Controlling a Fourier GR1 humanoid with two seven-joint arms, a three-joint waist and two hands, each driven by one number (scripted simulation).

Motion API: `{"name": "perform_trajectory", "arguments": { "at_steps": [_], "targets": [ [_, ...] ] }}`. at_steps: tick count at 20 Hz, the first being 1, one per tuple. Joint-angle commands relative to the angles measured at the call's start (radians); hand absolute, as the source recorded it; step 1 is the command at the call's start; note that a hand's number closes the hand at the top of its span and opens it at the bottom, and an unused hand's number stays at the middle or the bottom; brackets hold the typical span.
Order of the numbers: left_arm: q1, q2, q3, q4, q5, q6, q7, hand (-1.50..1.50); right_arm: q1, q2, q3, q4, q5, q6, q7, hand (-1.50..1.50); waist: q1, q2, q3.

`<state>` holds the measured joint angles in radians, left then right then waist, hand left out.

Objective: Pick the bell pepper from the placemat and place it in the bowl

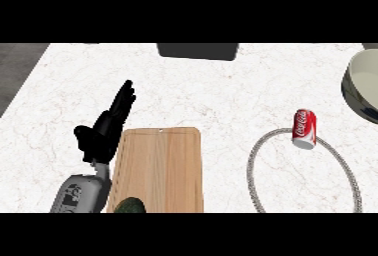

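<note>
White marble counter [221, 90] fills the view. Left hand [103, 132] rests at the left with fingers straight, beside a wooden board [162, 165]. A dark green avocado [131, 206] sits at the board's near edge. Right of it, a red can [304, 128] lies on a round grey-rimmed mat [255, 165]; the bowl [362, 85] is far right.

Red soda can [304, 129], lying on its side on the worktop [221, 90]: white script lettering runs along its body, reading Coca-Cola. Grey left forearm [80, 194]: dark markings on the casing near the wrist, illegible. No other text, numbers or signs readable.
</note>
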<state>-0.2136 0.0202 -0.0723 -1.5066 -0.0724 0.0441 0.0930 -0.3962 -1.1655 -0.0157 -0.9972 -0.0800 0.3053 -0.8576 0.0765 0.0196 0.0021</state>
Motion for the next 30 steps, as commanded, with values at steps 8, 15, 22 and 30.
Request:
{"name": "perform_trajectory", "arguments": {
  "at_steps": [8,15,22,30],
  "targets": [
    [-0.010,0.014,0.008,-0.008,0.008,-0.015,-0.014,0.00,-0.284,0.198,0.126,0.435,0.268,-0.131,-0.174,1.50,0.020,0.011,0.003],
    [-0.005,-0.008,-0.021,-0.006,-0.008,-0.002,-0.008,0.00,-0.330,0.244,0.220,0.597,0.357,-0.019,-0.179,-1.50,0.024,0.015,0.005],
    [-0.011,0.001,0.000,-0.006,0.012,-0.009,-0.009,0.00,-0.393,0.268,0.233,0.633,0.320,0.133,-0.255,-1.50,0.027,0.016,0.006],
    [0.007,-0.012,-0.005,0.003,-0.003,0.015,-0.026,0.00,-0.436,0.250,0.114,0.674,0.139,0.257,-0.245,-1.50,-0.003,0.013,0.006]
  ]
}}
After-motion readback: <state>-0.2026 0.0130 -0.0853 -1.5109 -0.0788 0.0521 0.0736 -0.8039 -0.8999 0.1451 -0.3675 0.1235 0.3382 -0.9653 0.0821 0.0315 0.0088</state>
